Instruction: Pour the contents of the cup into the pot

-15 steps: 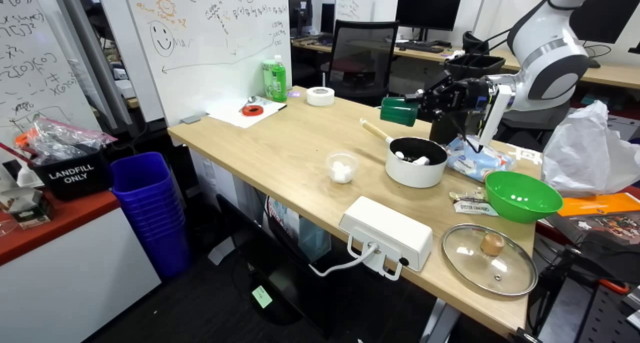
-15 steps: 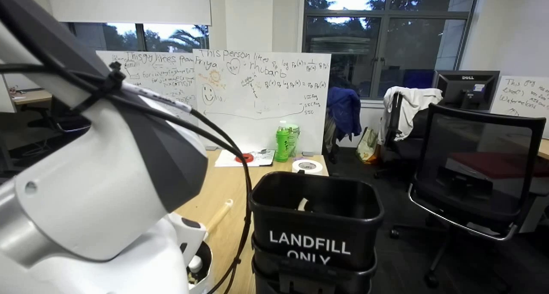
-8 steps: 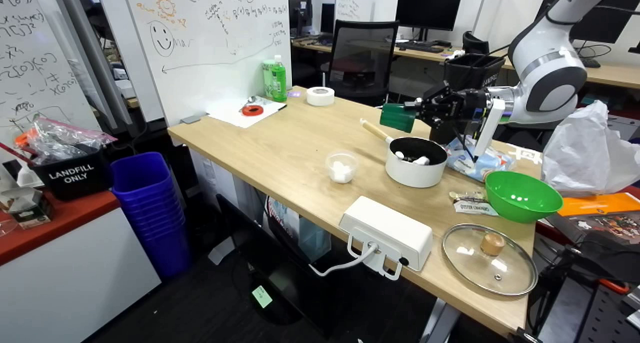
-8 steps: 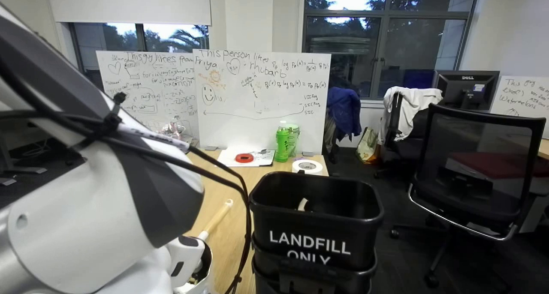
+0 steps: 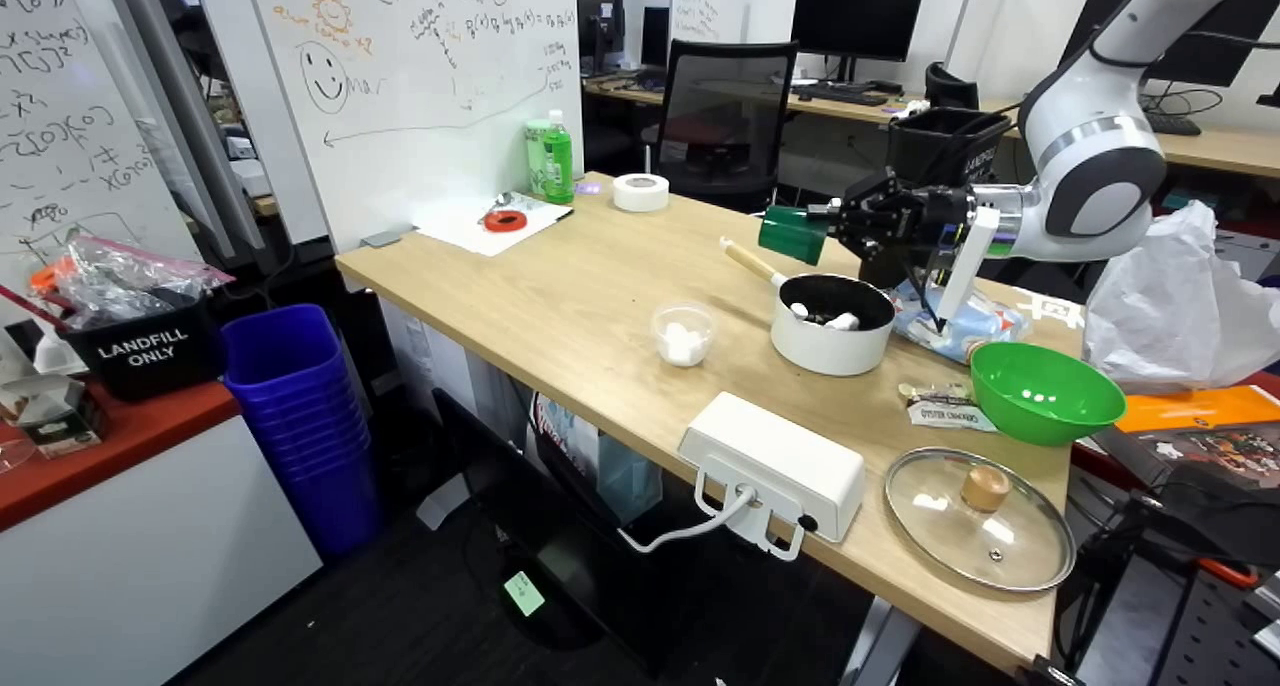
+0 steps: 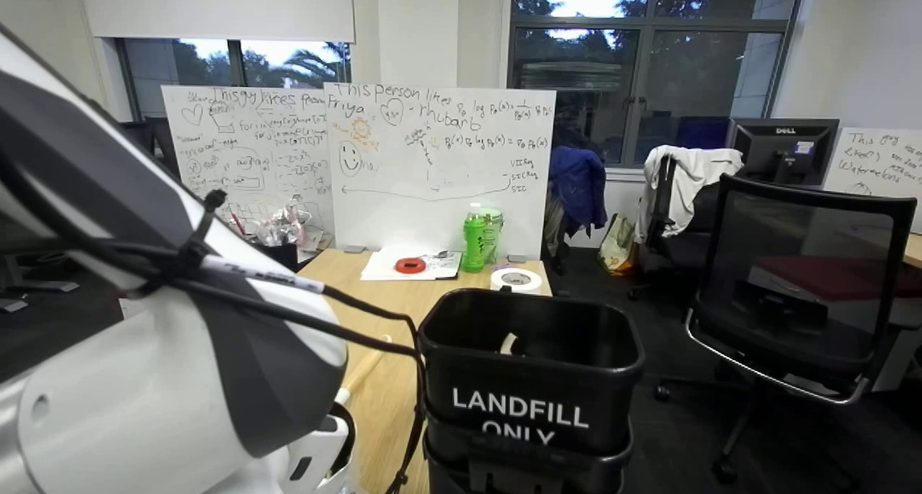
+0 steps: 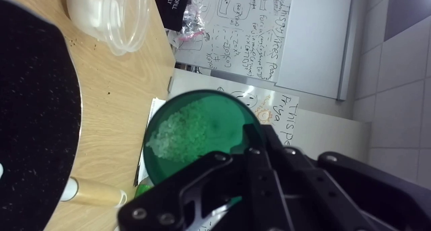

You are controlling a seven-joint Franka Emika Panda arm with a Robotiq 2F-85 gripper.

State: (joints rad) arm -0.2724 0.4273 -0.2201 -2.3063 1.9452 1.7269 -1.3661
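Observation:
The dark green cup (image 5: 793, 234) hangs above the table, lying roughly on its side, in an exterior view. My gripper (image 5: 830, 209) is shut on its rim. In the wrist view the gripper (image 7: 264, 133) pinches the wall of the cup (image 7: 220, 121), one finger inside and one outside. Pale grains (image 7: 176, 136) lie against the cup's lower side. The white pot (image 5: 830, 348) stands on the table just below and nearer the camera, with white pieces on its dark inside. Its dark inside (image 7: 33, 116) fills the wrist view's left edge. In an exterior view the arm mostly hides the pot (image 6: 344, 478).
A clear bowl (image 5: 684, 336) with white pieces stands beside the pot. A white power box (image 5: 772, 463), a glass lid (image 5: 940, 511), a bright green bowl (image 5: 1047, 396) and a wipes pack (image 5: 950, 321) are also on the table. A black bin (image 6: 533, 386) stands behind it.
The cup has come down slightly and tilted a little more, its right end swinging lower and left. The arm has lowered in both exterior views. The grip on the cup is unchanged.

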